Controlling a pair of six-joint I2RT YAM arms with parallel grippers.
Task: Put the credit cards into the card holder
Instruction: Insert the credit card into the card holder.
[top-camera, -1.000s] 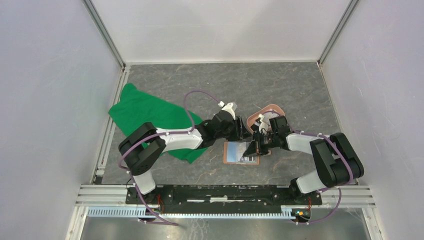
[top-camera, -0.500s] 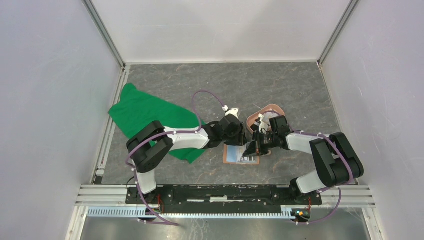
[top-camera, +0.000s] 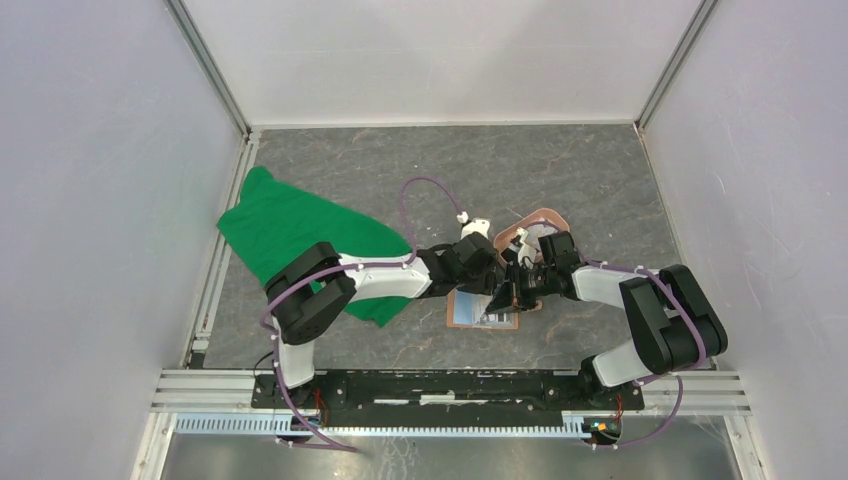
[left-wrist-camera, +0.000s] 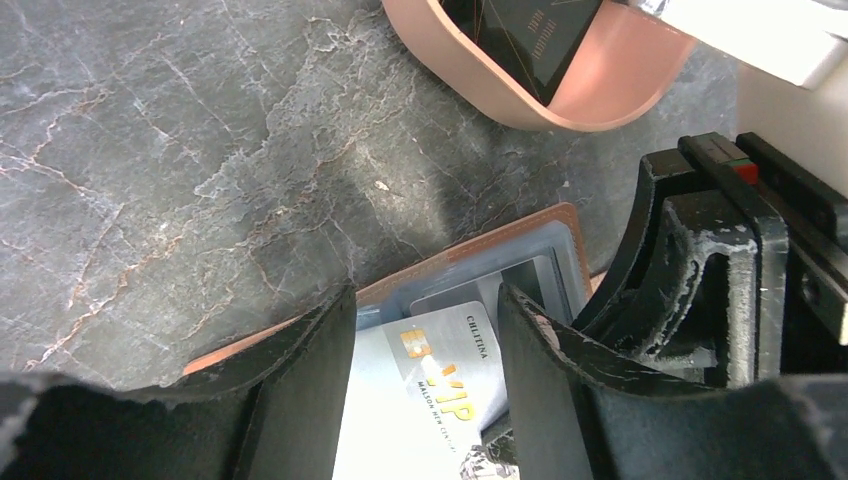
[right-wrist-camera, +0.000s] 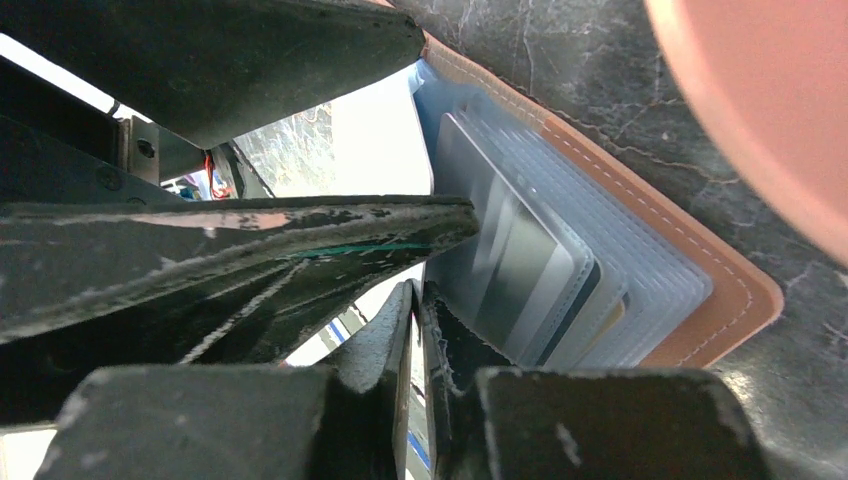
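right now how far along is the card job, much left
Partway. Done: the card holder lies open with cards already in its pockets. In hand: a white card, seemingly pinched by the right gripper, is at a pocket mouth, with the open left gripper straddling it. Left: seating that card, plus at least one dark card in the pink tray.
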